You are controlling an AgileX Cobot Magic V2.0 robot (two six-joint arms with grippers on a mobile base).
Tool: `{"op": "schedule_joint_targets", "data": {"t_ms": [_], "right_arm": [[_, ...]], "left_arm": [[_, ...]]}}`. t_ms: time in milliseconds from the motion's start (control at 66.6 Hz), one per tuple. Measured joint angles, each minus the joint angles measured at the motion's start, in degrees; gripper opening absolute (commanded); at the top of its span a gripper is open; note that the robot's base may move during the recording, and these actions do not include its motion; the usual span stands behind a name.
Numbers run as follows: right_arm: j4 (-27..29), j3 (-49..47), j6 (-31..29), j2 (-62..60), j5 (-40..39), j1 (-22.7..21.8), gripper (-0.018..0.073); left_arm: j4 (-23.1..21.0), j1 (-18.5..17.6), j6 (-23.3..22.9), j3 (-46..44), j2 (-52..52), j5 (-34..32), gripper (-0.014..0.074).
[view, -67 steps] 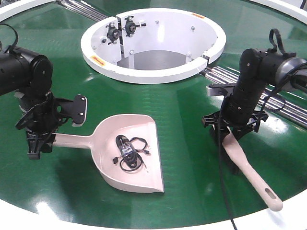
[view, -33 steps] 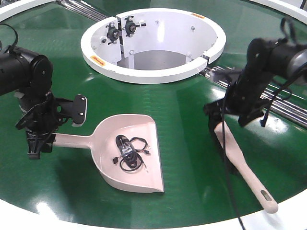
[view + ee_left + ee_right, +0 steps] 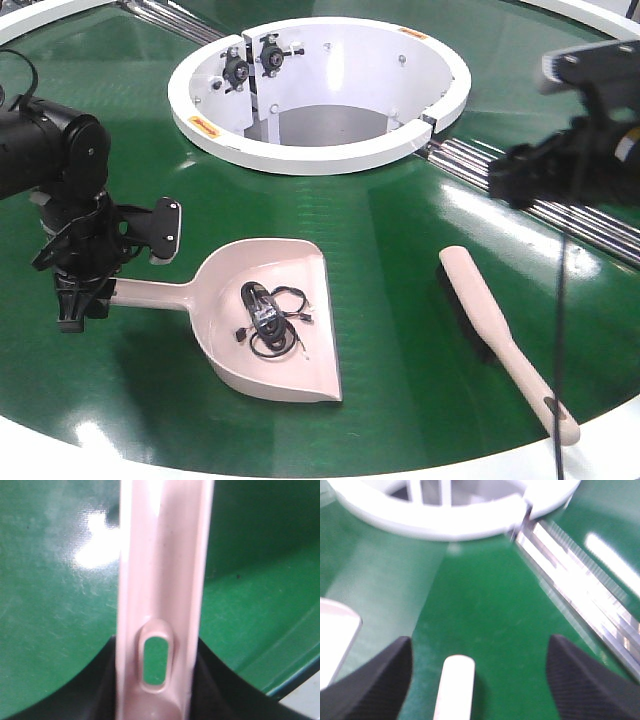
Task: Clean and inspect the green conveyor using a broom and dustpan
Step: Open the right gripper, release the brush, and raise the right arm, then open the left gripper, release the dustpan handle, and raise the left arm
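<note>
The pink-beige dustpan (image 3: 300, 370) lies on the green conveyor (image 3: 395, 250) with a tangle of black cable (image 3: 268, 318) in its pan. My left gripper (image 3: 80, 298) is shut on the end of the dustpan's handle; in the left wrist view the handle (image 3: 165, 555) and its slotted hole run between the black jaws of the left gripper (image 3: 157, 685). The broom (image 3: 490, 325) lies free on the belt at the right, bristles down. My right gripper (image 3: 525, 178) is open, raised above and behind the broom. In the right wrist view the broom's tip (image 3: 455, 685) shows below the open right gripper (image 3: 480, 652).
The large white ring-shaped opening (image 3: 300, 155) stands at the back centre. Metal rollers (image 3: 560, 212) run diagonally from the ring to the right, under my right arm. The belt's white rim (image 3: 40, 440) curves along the front edge.
My right gripper has let go of the broom and risen up and to the right. The broom now lies flat on the belt, shifted slightly. The left gripper and dustpan have not moved.
</note>
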Motion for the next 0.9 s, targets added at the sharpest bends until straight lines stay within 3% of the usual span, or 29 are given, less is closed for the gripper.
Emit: {"op": "schedule_joint_targets", "data": {"t_ms": [105,270,541,901], "right_arm": [[0.0,10.9,-0.1,-10.3,-8.4,0.0,0.0272],[0.0,22.2,-0.1,-24.5,-10.7,0.0,-0.0015],[0.0,30.6,-0.1,-40.1,-11.1,0.0,-0.0008],[0.0,30.9,-0.3,-42.0,-11.0,0.0,-0.0008]], "left_arm": [[0.0,0.0,0.0,0.0,0.0,0.0,-0.0006],[0.0,0.0,0.0,0.0,0.0,0.0,-0.0006],[0.0,0.0,0.0,0.0,0.0,0.0,-0.0006],[0.0,0.0,0.0,0.0,0.0,0.0,-0.0006]]}}
